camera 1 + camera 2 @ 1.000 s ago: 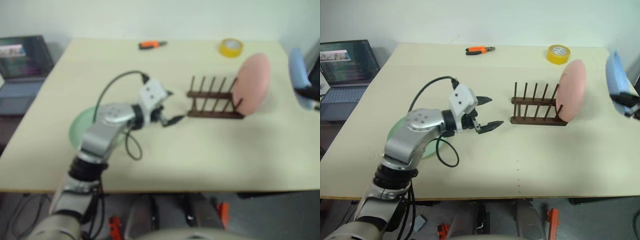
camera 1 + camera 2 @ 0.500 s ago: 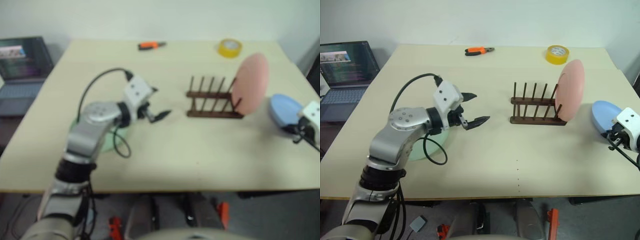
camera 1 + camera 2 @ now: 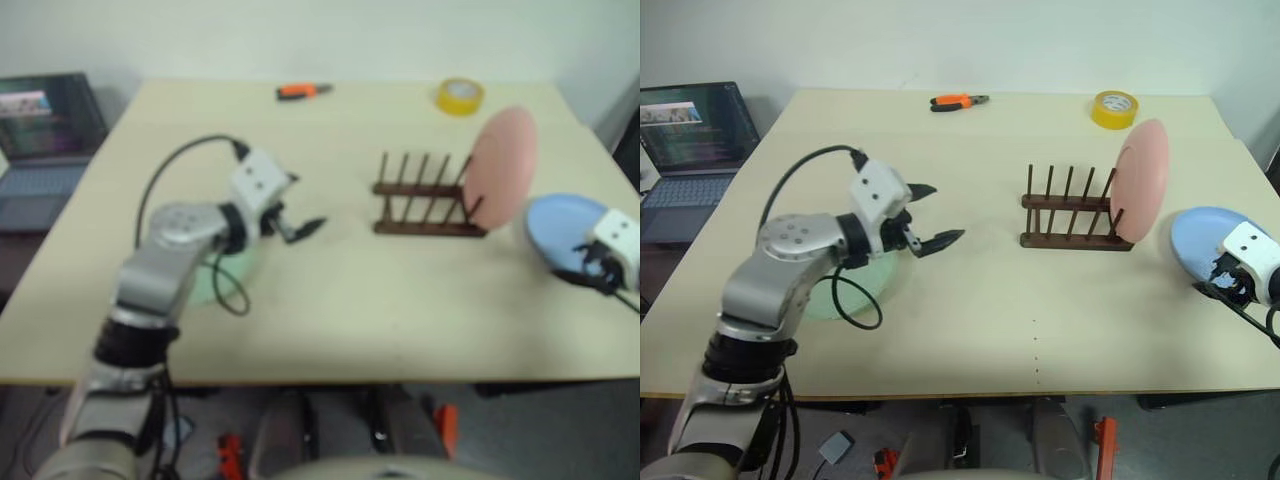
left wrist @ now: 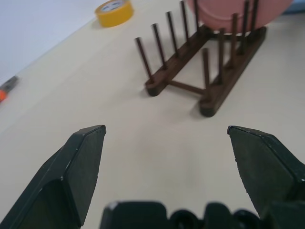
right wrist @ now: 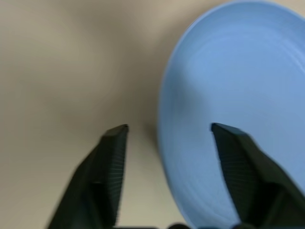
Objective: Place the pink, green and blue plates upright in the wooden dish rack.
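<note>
Right eye view, from my left: a laptop (image 3: 685, 130) sits off the table's (image 3: 970, 340) left edge. The green plate (image 3: 855, 290) lies flat on the table near that side, mostly hidden under my left forearm. My left gripper (image 3: 928, 215) hangs above the table just past that plate, its two black fingers spread wide with nothing between them, pointing toward the wooden dish rack (image 3: 1072, 212). In the left wrist view the rack (image 4: 209, 62) stands ahead of my parted fingers (image 4: 78, 162), well apart from them.

At the far edge lie orange-handled pliers (image 3: 958, 101), and farther right a yellow tape roll (image 3: 1114, 108).

The rack stands a little right of the table's middle. The pink plate (image 3: 1141, 180) stands upright in its rightmost slot, leaning slightly; the other slots are free.

To the right, near the table's edge, the blue plate (image 3: 1202, 240) lies flat on the table. My right gripper (image 3: 1225, 290) is at its near rim. In the right wrist view my fingers (image 5: 107, 167) stand apart, one beside the plate's (image 5: 238, 95) edge and one over its surface, not clamping it.
</note>
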Controlling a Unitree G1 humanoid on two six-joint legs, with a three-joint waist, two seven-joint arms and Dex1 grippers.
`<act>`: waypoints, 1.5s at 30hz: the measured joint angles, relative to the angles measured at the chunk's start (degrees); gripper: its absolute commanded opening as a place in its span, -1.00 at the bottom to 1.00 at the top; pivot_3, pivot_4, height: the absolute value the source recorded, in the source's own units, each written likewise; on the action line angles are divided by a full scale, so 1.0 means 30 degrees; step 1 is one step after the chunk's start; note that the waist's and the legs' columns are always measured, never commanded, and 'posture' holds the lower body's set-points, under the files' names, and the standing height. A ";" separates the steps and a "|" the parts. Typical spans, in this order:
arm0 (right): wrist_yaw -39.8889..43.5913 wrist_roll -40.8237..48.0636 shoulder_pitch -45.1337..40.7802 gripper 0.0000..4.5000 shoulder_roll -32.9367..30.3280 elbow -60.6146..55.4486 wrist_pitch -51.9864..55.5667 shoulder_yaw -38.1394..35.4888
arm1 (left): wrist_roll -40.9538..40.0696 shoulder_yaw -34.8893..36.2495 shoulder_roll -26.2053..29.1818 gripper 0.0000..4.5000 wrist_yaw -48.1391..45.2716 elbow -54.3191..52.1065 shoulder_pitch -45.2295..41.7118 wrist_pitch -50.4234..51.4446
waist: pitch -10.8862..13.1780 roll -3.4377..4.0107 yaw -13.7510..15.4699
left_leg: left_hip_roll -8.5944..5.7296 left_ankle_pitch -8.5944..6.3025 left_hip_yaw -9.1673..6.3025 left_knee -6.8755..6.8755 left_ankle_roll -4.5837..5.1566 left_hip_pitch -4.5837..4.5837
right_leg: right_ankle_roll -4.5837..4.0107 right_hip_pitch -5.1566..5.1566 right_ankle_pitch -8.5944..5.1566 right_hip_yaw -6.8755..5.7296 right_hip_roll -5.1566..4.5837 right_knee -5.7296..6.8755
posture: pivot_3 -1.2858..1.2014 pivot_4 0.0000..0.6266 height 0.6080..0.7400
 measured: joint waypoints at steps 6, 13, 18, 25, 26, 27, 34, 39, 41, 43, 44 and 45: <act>0.0009 -0.0178 0.0676 0.98 -0.1555 0.0201 -0.0887 -0.1172 | -0.1046 0.3397 0.3106 1.00 -0.0554 0.1853 -0.0225 0.1316 | 0.0004 0.0008 -0.0030 | 0.0007 -0.0001 0.0021 -0.0024 0.0000 -0.0012 | -0.0016 -0.0046 -0.0012 0.0007 0.0001 0.0007 | 0.03 -0.52 1.00; 0.4133 0.4728 0.0808 0.98 -0.3115 -0.4850 0.0200 -0.8522 | -0.0156 0.6583 0.8310 1.00 -0.1116 0.7451 0.2224 0.1855 | 0.0002 -0.0001 -0.0258 | 0.0060 -0.0006 0.0005 -0.0075 -0.0007 0.0104 | -0.0064 0.0040 -0.0044 -0.0052 0.0003 0.0010 | 0.03 -0.52 1.00; 0.4317 0.7926 -0.0574 0.98 -0.2031 -0.8352 0.2106 -0.8695 | -0.0109 0.6507 0.7982 1.00 -0.0886 0.9584 0.2536 0.2374 | -0.0016 -0.0208 0.0096 | 0.0058 -0.0007 0.0013 -0.0014 -0.0012 0.0130 | -0.0183 0.0070 -0.0067 -0.0071 -0.0175 -0.0013 | 0.03 -0.52 1.00; 0.3161 0.9857 -0.2180 0.98 -0.0450 -1.1518 0.3730 -0.6266 | -0.0305 0.5742 0.5852 1.00 -0.0797 1.0647 0.2539 0.2607 | -0.0028 -0.0209 0.0234 | 0.0023 -0.0005 0.0034 -0.0042 -0.0006 0.0029 | -0.0301 0.0017 -0.0039 -0.0097 -0.0307 -0.0007 | 0.03 -0.52 1.00; 0.3030 1.0051 -0.2408 0.98 -0.0178 -1.2044 0.3854 -0.5791 | -0.0404 0.5550 0.5286 1.00 -0.0844 1.0802 0.2545 0.2609 | -0.0028 -0.0209 0.0235 | 0.0027 -0.0006 0.0021 -0.0043 -0.0006 -0.0004 | -0.0281 -0.0009 -0.0036 -0.0115 -0.0302 0.0008 | 0.03 -0.52 1.00; 0.2865 1.0139 -0.2576 0.98 -0.0051 -1.2391 0.3987 -0.5426 | -0.0486 0.5354 0.4957 1.00 -0.0923 1.0955 0.2560 0.2618 | -0.0031 -0.0214 0.0233 | 0.0035 -0.0005 0.0004 -0.0039 -0.0007 -0.0065 | -0.0243 -0.0059 -0.0014 -0.0140 -0.0291 0.0012 | 0.03 -0.52 1.00; 0.1774 1.0612 -0.3148 0.98 0.0944 -1.4209 0.4952 -0.3281 | -0.0527 0.4993 0.4512 1.00 -0.0674 1.1864 0.2412 0.2535 | -0.0064 -0.0220 0.0184 | 0.0031 -0.0004 0.0008 -0.0040 -0.0006 -0.0100 | -0.0205 -0.0109 -0.0001 -0.0144 -0.0275 0.0046 | 0.03 -0.52 1.00; 0.1350 1.0592 -0.3151 1.00 0.1099 -1.4577 0.5096 -0.2743 | -0.0593 0.5025 0.4490 0.58 -0.0387 1.1880 0.2430 0.2619 | -0.0070 -0.0223 0.0120 | 0.0026 0.0000 0.0039 -0.0017 0.0001 -0.0069 | -0.0163 -0.0091 0.0025 -0.0140 -0.0276 0.0042 | 0.03 -0.52 1.00; 0.1175 1.0577 -0.3153 1.00 0.1171 -1.4665 0.5168 -0.2533 | -0.0593 0.5114 0.4492 0.27 -0.0250 1.1876 0.2431 0.2673 | -0.0072 -0.0221 0.0114 | 0.0024 0.0003 0.0046 -0.0015 0.0005 -0.0065 | -0.0162 -0.0092 0.0028 -0.0132 -0.0276 0.0043 | 0.03 -0.52 1.00; 0.1103 1.0554 -0.3309 1.00 0.1282 -1.4691 0.5172 -0.2273 | -0.0648 0.5255 0.4490 -0.04 -0.0201 1.1721 0.2437 0.2958 | -0.0073 -0.0222 0.0114 | 0.0024 0.0005 0.0045 -0.0012 0.0008 -0.0068 | -0.0159 -0.0093 0.0030 -0.0132 -0.0277 0.0044 | 0.03 -0.52 1.00; 0.1082 1.0532 -0.3464 1.00 0.1362 -1.4722 0.5171 -0.2049 | -0.0720 0.5277 0.4487 -0.19 -0.0175 1.1575 0.2432 0.3171 | -0.0073 -0.0222 0.0113 | 0.0024 0.0005 0.0043 -0.0012 0.0008 -0.0071 | -0.0155 -0.0094 0.0033 -0.0132 -0.0278 0.0041 | 0.03 -0.52 1.00; 0.1060 1.0453 -0.3591 1.00 0.1509 -1.4762 0.5171 -0.1747 | -0.0830 0.5302 0.4427 -0.35 -0.0118 1.1268 0.2401 0.3479 | -0.0078 -0.0233 0.0112 | 0.0027 0.0005 0.0036 -0.0012 0.0008 -0.0082 | -0.0154 -0.0098 0.0034 -0.0131 -0.0277 0.0039 | 0.03 -0.52 1.00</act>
